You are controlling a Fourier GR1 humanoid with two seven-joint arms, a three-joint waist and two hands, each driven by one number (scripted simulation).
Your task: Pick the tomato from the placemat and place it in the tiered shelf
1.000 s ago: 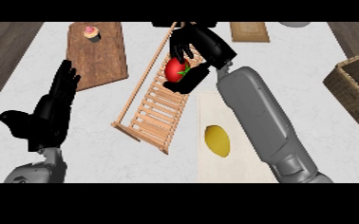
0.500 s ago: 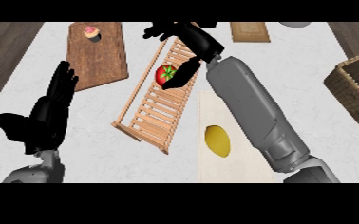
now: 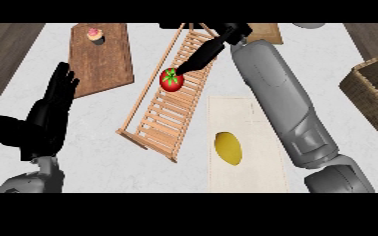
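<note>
The red tomato (image 3: pixel 171 80) with its green stem lies on the slats of the wooden tiered shelf (image 3: pixel 159 122), in its upper half. My right hand (image 3: pixel 212 52) reaches over the shelf's far end, its thumb stretched out straight towards the tomato, the tip at the tomato's upper right edge. That hand is open and no longer wraps the fruit. The beige placemat (image 3: pixel 251 115) lies to the right of the shelf, partly under my right forearm. My left hand (image 3: pixel 50 107) rests open at the left edge, fingers up.
A yellow lemon (image 3: pixel 229 148) sits on the placemat. A wooden board (image 3: pixel 103 65) at the back left carries a cupcake (image 3: pixel 94 33). A wicker basket (image 3: pixel 365 87) stands at the right edge, and a smaller board (image 3: pixel 269 33) lies behind my right arm.
My right hand carried the tomato left and further along the shelf, then uncurled from it; the tomato now lies on the slats. The left hand has not moved.
</note>
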